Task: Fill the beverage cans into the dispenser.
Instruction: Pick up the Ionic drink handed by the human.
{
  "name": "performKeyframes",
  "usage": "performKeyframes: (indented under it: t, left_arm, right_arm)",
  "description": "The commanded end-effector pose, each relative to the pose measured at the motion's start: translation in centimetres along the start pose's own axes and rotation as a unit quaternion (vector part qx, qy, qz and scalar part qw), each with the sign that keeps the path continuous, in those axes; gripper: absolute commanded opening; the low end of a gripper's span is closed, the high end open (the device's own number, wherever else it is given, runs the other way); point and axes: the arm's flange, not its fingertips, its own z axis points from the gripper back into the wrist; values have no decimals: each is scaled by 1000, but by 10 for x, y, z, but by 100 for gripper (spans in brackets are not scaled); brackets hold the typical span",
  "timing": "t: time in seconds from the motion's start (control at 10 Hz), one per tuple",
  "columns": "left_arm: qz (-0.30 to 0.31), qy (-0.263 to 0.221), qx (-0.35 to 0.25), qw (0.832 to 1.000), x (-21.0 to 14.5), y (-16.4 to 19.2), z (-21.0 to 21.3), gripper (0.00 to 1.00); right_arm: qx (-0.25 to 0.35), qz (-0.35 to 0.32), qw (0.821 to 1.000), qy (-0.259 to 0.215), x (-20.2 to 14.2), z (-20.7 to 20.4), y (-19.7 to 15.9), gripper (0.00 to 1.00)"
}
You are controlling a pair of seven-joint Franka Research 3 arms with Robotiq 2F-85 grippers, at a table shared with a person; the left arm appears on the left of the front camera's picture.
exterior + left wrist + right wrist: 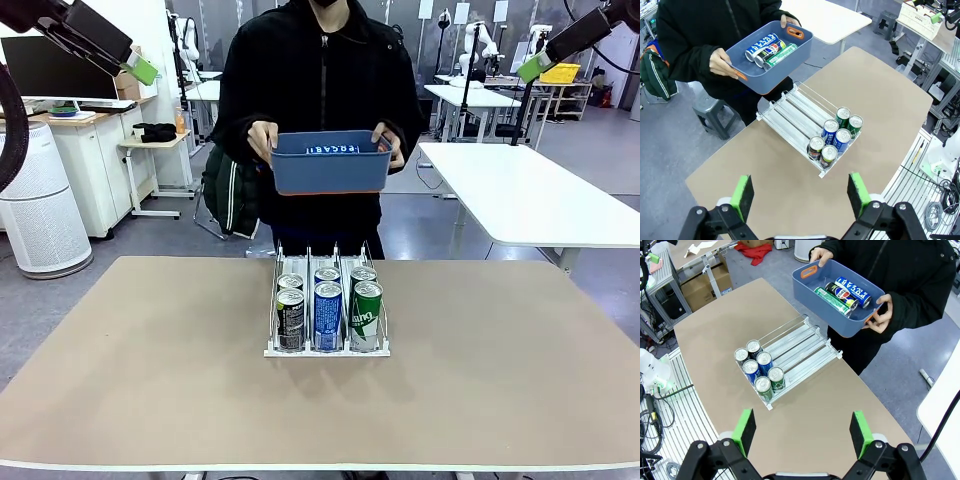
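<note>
Arms both raised high, one at each side of the table (130,380), wrists angled down toward the middle. Left gripper (801,192): jaws spread wide, nothing between the green pads. Right gripper (802,432): same, wide apart and empty. Dispenser (327,351) sits mid-table with all three lanes loaded two deep at the robot-side end: 2 black cans (290,318) in the left lane, 2 blue-and-white cans (328,315) in the middle, 2 green cans (366,315) on the right. That makes six upright, and the far half of each lane is bare. Person at the far side holds a blue bin (330,170) in the air behind the table, one hand (263,140) on each end. Bin count is 3 cans lying flat side by side: loose blue-and-white can (761,46), loose Pepsi can (771,51), loose green can (781,55).
</note>
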Motion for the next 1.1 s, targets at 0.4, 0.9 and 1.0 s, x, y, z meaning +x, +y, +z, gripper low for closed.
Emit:
performKeyframes:
  t: [0.4,0.9,1.0]
  left_arm:
    - [-1,-1,0,1000,0,1,0,100]
    - [-1,-1,0,1000,0,1,0,100]
    - [-1,-1,0,1000,0,1,0,100]
  right_arm:
    - [4,-2,1000,-3,-1,-1,-1,100]
    - [4,-2,1000,-3,-1,-1,-1,100]
    - [4,-2,1000,-3,-1,-1,-1,100]
